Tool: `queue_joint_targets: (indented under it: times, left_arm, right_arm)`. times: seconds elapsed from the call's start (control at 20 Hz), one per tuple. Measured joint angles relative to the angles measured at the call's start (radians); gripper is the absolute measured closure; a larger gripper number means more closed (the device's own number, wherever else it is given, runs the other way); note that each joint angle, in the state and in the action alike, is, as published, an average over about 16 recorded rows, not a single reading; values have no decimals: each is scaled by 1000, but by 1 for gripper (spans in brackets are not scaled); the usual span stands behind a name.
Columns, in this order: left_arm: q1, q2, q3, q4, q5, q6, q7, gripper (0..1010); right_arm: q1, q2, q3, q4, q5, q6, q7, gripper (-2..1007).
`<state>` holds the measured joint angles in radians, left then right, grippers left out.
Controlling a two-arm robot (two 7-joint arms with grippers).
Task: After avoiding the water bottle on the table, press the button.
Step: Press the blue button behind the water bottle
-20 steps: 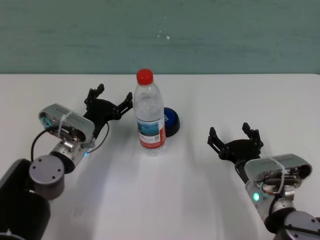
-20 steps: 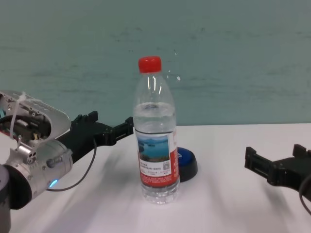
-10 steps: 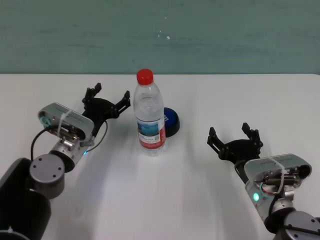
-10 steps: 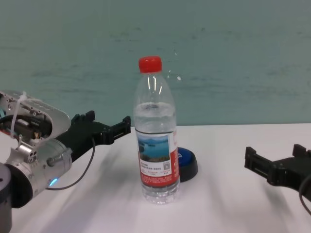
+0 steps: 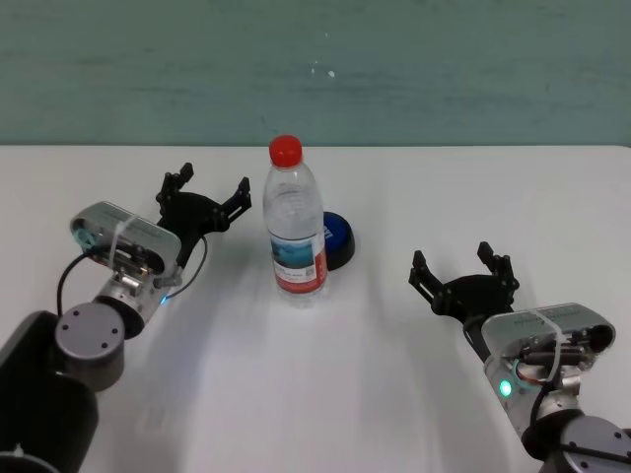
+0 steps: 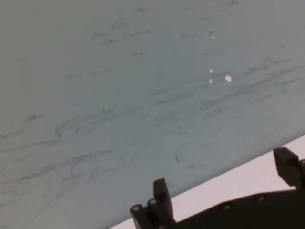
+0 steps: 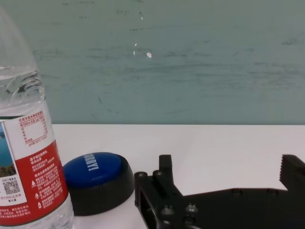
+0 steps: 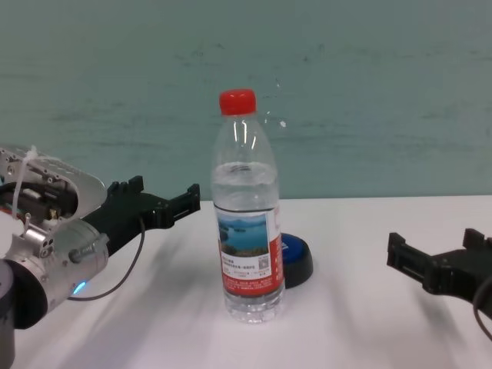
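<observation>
since the earlier frame, left gripper point(image 5: 204, 192), fingers spread, has drawn left, away from the water bottle point(image 5: 296, 223); right gripper point(image 5: 464, 271) rests idle, spread. button point(image 5: 337, 239) sits just behind the bottle on the table point(image 5: 394, 394). risk: a direct sweep rightward would likely topple the bottle.

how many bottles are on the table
1: the water bottle stands upright mid-table, directly in front of the blue button. Nothing suggests another is hidden.

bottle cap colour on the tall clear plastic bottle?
Red: the screw cap on the tall clear plastic water bottle, clearest in the chest view.
</observation>
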<state>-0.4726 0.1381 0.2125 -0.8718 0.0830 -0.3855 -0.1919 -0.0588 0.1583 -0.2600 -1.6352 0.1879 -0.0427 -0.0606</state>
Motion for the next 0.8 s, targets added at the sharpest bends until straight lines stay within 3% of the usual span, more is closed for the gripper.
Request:
queue_joint_targets:
  times: [0.8]
  left_arm:
    - [0,1,-8,1,-4,6,-7,0]
  right_arm:
    - [0,0,0,0,0,0,0,1]
